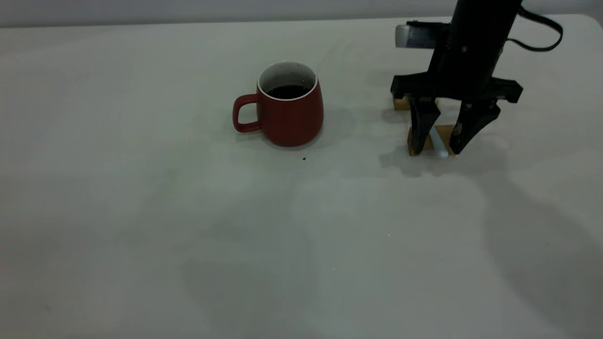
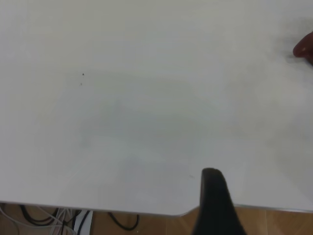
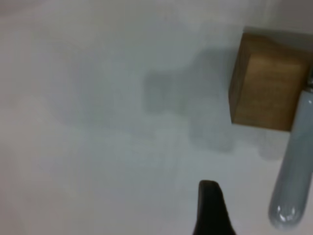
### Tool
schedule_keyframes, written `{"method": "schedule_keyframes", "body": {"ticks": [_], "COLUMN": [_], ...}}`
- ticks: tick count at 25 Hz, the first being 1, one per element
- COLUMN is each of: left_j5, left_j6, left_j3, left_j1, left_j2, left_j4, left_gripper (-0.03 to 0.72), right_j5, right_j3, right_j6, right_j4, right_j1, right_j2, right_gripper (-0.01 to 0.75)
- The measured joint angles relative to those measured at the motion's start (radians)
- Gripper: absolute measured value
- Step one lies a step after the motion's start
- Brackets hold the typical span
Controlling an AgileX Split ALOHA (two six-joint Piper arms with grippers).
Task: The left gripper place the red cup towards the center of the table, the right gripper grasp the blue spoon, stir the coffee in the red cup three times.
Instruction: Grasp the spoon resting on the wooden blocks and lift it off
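Exterior view: red cup [image 1: 288, 113] stands upright near the middle of the surface [image 1: 188, 235], handle toward the left arm's side, nothing touching it. Coffee [image 1: 288, 91] fills it partway, below the white rim. One dark speck lies on the surface just in front of the cup.

Blue spoon [image 1: 438, 144] is well to the cup's right, its pale handle resting across a wooden block [image 1: 426, 141]; a second block [image 1: 401, 103] sits just behind. Right pincer [image 1: 442, 141] points down over the spoon, fingers spread wide, one on each side of the handle, not closed on it.

Right wrist view: spoon handle [image 3: 295, 171] lies against the block [image 3: 266, 88], rounded end overhanging the surface.

Left wrist view: one finger [image 2: 215, 205] of the left pincer shows at the surface edge, far from the cup [image 2: 305, 48]; cannot tell its opening.
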Motion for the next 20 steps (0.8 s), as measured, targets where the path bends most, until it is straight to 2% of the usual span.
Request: {"method": "schedule_keyframes", "body": {"ticks": [9,12,16,20], "left_j5": [0.0,0.0,0.0,0.0], "left_j6": [0.001,0.001,0.001,0.001], "left_j3": [0.0,0.0,0.0,0.0], "left_j1": [0.0,0.0,0.0,0.0], "left_j2": [0.0,0.0,0.0,0.0], "left_j4": [0.0,0.0,0.0,0.0], "left_gripper": [0.551,0.551,0.551,0.551], "right_j5": [-0.037,-0.037,-0.04,-0.048], "right_j3": [0.0,0.0,-0.001,-0.001], "right_j6": [0.0,0.001,0.011,0.037], "right_j4": [0.0,-0.005,-0.019,-0.034], "right_j1": [0.0,0.0,0.0,0.0], "right_j2": [0.046,0.049,0.049,0.049], "right_gripper": [0.549,0.518,0.398,0.19]}}
